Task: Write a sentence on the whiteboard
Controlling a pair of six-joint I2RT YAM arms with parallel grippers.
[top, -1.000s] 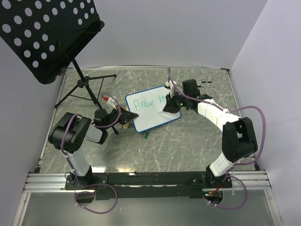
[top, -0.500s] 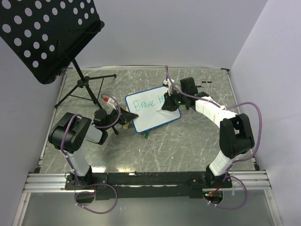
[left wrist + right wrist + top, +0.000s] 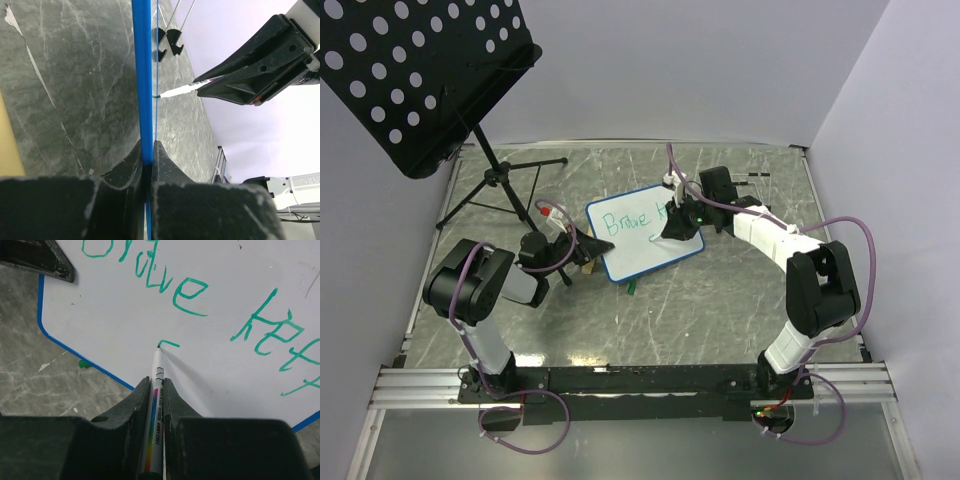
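Observation:
The whiteboard (image 3: 638, 240) is held tilted above the table, blue-rimmed. The sentence (image 3: 630, 219) reads "Brave keep" in green on its first line. My left gripper (image 3: 582, 253) is shut on the board's left edge; in the left wrist view the blue rim (image 3: 145, 75) runs edge-on between the jaws of that gripper (image 3: 148, 155). My right gripper (image 3: 672, 228) is shut on a white marker (image 3: 156, 390). Its tip touches the board below "Brave", at the end of a short new green stroke (image 3: 169, 343). The marker also shows in the left wrist view (image 3: 180, 91).
A black perforated music stand (image 3: 420, 70) on a tripod (image 3: 500, 190) fills the far left. A green marker cap (image 3: 632, 288) lies on the table just in front of the board. A yellowish block (image 3: 588, 266) sits by the left gripper. Walls close in the left, back and right.
My right gripper moved slightly left. The marker tip now rests lower, where a short new stroke begins. The left arm has not moved.

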